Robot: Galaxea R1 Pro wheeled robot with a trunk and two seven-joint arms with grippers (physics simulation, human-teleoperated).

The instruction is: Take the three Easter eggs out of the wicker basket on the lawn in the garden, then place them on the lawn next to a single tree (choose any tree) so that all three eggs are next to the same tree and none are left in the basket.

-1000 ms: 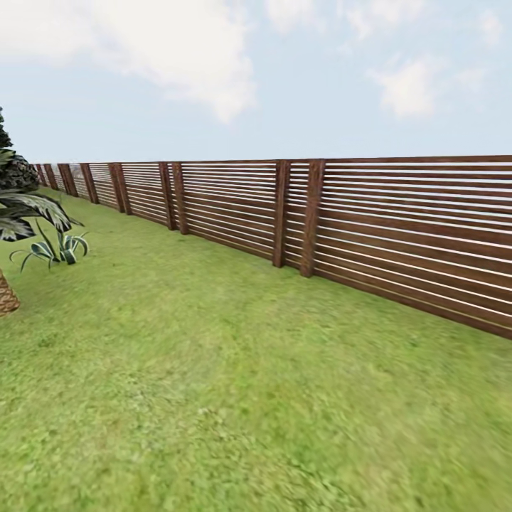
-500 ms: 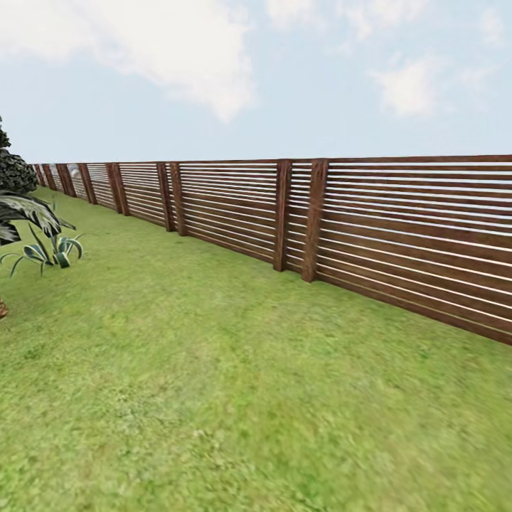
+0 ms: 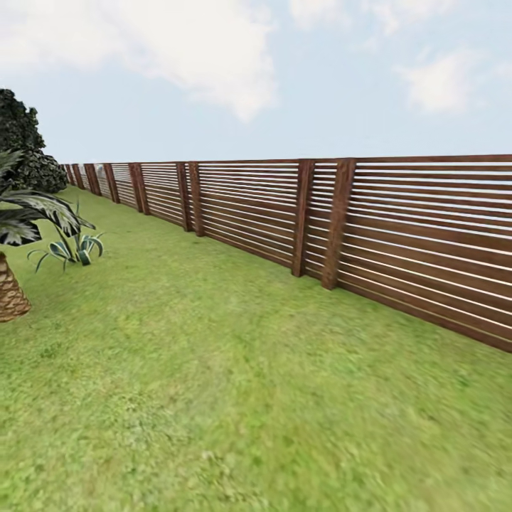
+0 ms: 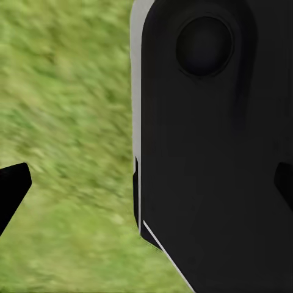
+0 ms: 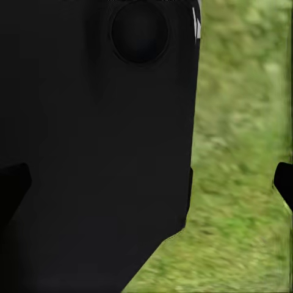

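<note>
Crossing the lawn [image 3: 235, 398] beside the slatted fence [image 3: 398, 227], palm [image 3: 14, 284] off left; no basket or eggs here. Both hands wide apart, empty, tucked against the dark body, presumably for travel.

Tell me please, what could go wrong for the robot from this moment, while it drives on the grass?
1. The long brown horizontal-slat wooden fence runs close on the right; drifting that way could bring the base against it.
2. The palm with the scaly brown trunk stands at the left edge, and the spiky green plant sits beyond it. A wide left turn might clip the palm, and it could be mistaken for the target tree.
3. The bright green mottled lawn ahead holds no basket or eggs, so the search may take long.
</note>
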